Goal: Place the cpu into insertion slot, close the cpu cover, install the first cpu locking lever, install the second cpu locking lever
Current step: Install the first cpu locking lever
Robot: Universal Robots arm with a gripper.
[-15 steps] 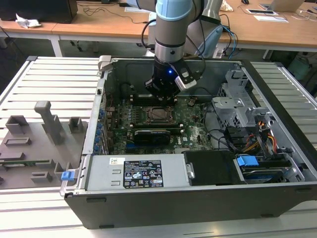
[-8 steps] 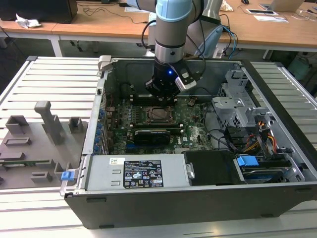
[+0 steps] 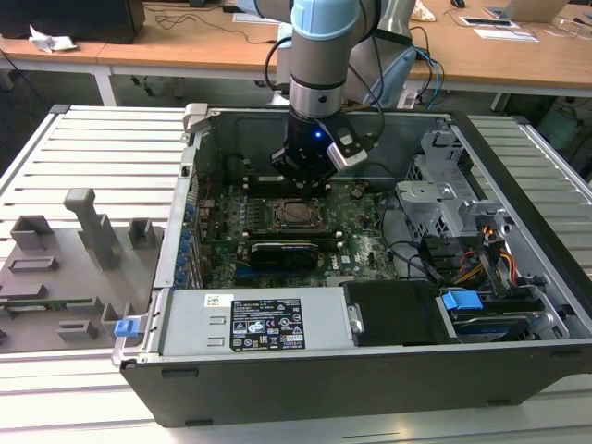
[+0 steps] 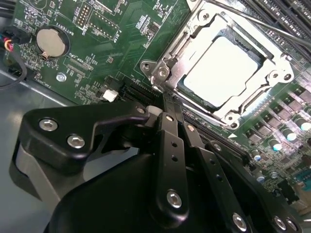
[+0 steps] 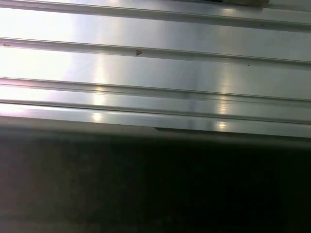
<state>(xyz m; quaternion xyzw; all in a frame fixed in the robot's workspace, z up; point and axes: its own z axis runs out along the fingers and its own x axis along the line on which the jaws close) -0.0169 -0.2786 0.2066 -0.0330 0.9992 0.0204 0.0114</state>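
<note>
Power supply [image 3: 264,322], grey with a black label, fills the lower centre of the exterior view, at the near edge of the open computer case [image 3: 518,361]. Just beyond it lies the green motherboard [image 3: 356,227] with a long black card [image 3: 282,252] across it. At mid-frame sits the insertion slot [image 3: 298,214], and the gripper [image 3: 303,182] hangs directly above its far edge, close over the board, carried by the grey arm [image 3: 319,46] that comes down from the top centre. Wooden desks [image 3: 185,42] run across the top of the frame.

In the second wrist view, the gripper's black fingers [image 4: 171,145] rise from the lower half of the frame, drawn together with no gap visible between them and nothing clamped. Their tips [image 4: 167,99] end just beside the lower left corner of the socket frame. The cpu [image 4: 221,68] lies flat in the insertion slot at the upper right, its pale top showing through the cut-out of the cpu cover [image 4: 182,48], which is down around it. A round coin cell [image 4: 52,41] sits at the upper left.

Ribbed metal surface [image 5: 155,63] spans the upper half of the first wrist view.
</note>
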